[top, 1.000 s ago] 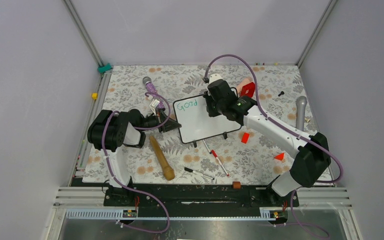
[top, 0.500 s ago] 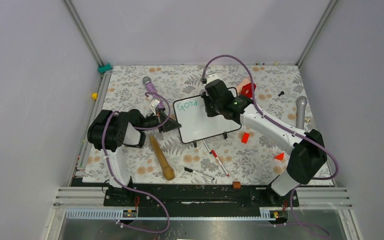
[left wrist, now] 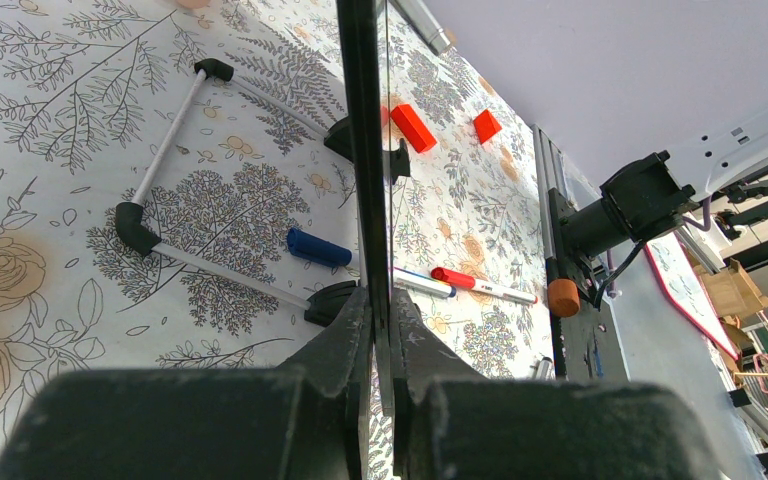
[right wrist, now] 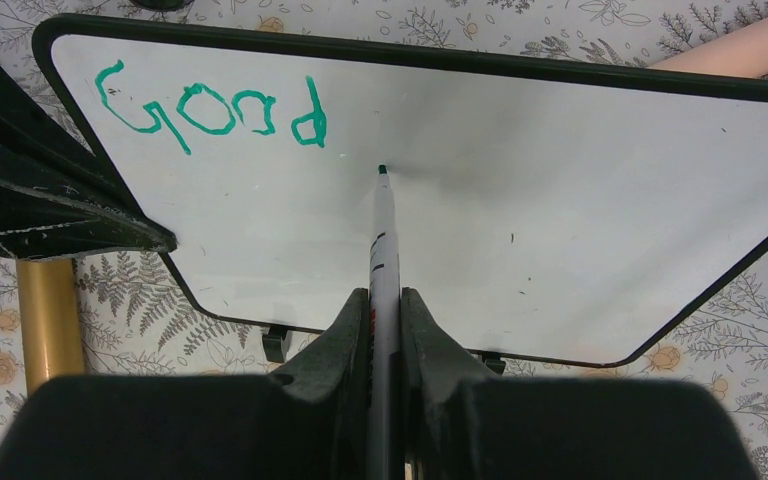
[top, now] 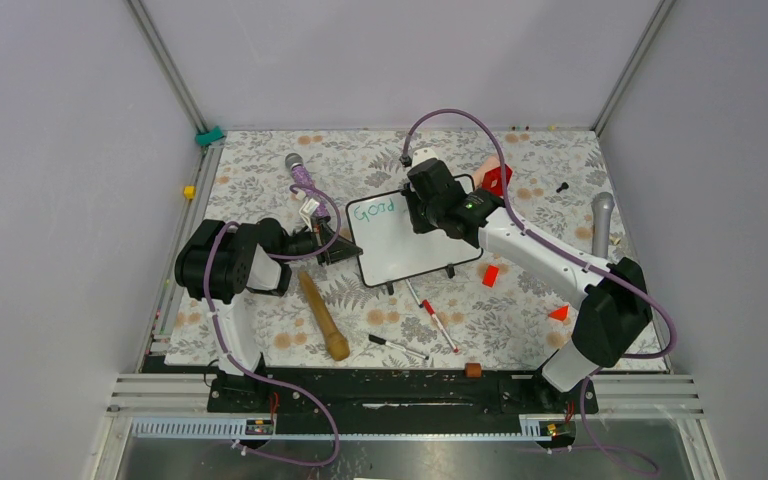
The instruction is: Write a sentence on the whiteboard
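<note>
The whiteboard (top: 410, 240) lies mid-table, black-framed; it also shows in the right wrist view (right wrist: 560, 220). Only the green word "Good" (right wrist: 215, 108) of the sentence is on it, near its upper left corner (top: 372, 210). My right gripper (right wrist: 384, 300) is shut on a green-tipped marker (right wrist: 381, 240), whose tip sits at the board just right of the word. My left gripper (left wrist: 377, 310) is shut on the board's left edge (left wrist: 360, 150), seen edge-on; in the top view the left gripper (top: 345, 244) is at the board's left side.
A wooden pestle (top: 322, 315), a red-capped marker (top: 438, 320) and a black-capped pen (top: 397, 346) lie in front of the board. Red blocks (top: 490, 275) (top: 558, 313) lie to its right, a red object (top: 497, 179) behind. Microphones (top: 298, 168) (top: 601, 222) lie left and right.
My right arm shifted slightly left and back over the board with the marker. The left arm and the board have not moved. The writing is unchanged.
</note>
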`<state>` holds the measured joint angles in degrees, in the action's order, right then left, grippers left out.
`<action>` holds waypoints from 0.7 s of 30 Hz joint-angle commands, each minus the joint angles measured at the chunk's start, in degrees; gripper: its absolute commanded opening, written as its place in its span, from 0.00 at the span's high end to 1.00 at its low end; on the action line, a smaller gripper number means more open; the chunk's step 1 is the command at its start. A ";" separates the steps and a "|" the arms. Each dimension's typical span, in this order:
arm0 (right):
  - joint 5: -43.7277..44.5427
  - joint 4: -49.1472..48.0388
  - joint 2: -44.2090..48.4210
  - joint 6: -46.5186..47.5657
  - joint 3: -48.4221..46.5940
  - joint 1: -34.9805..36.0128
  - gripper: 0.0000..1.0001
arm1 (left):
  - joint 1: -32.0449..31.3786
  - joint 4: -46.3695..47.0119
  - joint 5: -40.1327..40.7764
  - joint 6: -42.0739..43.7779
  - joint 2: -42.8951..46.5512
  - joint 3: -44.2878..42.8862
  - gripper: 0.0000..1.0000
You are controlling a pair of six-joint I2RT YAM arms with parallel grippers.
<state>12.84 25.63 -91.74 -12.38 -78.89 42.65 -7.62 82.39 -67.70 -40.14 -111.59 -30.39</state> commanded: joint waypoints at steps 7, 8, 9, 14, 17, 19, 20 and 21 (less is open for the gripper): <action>1.88 0.91 1.18 0.28 1.71 0.14 1.00 | -0.38 2.16 -1.38 3.75 0.01 -0.05 1.00; 1.96 0.87 1.32 0.26 1.92 0.15 1.00 | -0.34 2.16 -1.39 3.75 -0.01 -0.09 1.00; 1.96 0.84 1.43 0.25 2.12 0.15 1.00 | -0.38 2.16 -1.41 3.75 0.02 -0.05 1.00; 2.37 0.89 1.93 0.34 2.78 0.12 1.00 | -0.35 2.15 -1.38 3.75 -0.03 -0.02 1.00; 3.18 0.84 1.63 0.66 2.21 0.15 1.00 | -0.38 2.16 -1.43 3.75 0.04 -0.02 1.00; 3.51 0.97 1.30 0.99 1.56 0.15 1.00 | -0.34 2.16 -1.38 3.81 0.02 0.04 1.00; 3.68 1.14 1.05 1.11 0.97 0.07 1.00 | -0.38 2.16 -1.38 3.79 0.00 -0.01 1.00; 3.88 1.21 0.84 1.20 0.61 0.08 1.00 | -0.36 2.22 -1.38 3.78 0.03 -0.02 1.00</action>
<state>13.04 26.50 -91.02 -12.27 -76.73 42.72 -7.62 82.39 -67.70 -40.16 -111.59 -30.39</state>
